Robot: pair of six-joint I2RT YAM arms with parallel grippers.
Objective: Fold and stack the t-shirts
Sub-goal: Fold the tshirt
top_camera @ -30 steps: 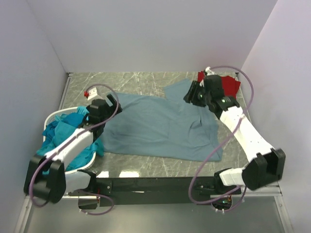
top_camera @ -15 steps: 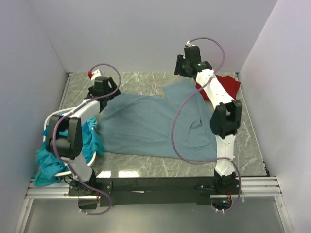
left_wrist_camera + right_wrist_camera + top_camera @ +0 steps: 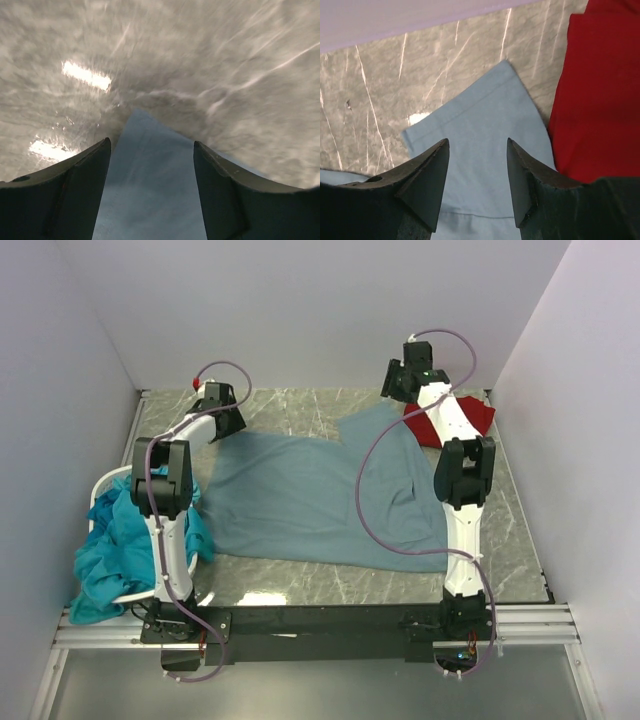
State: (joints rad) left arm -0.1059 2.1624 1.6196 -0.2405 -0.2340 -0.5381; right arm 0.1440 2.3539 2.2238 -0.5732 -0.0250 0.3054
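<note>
Left gripper (image 3: 151, 144) is spread wide over the far-left corner of the blue shirt (image 3: 320, 500). Right gripper (image 3: 477, 142) is spread too, over its far-right sleeve, which points at the back wall. Snug against that sleeve's right edge is the red shirt (image 3: 590, 90). The blue shirt lies flat on the bench (image 3: 290, 410), long side running left-right. Near-left, the teal shirts (image 3: 115, 540) spill out of the basket (image 3: 104, 480).

Pale lilac walls (image 3: 300, 310) enclosed a grey, white-veined marble worktop (image 3: 290, 408) — overhead light glared off its surface.
</note>
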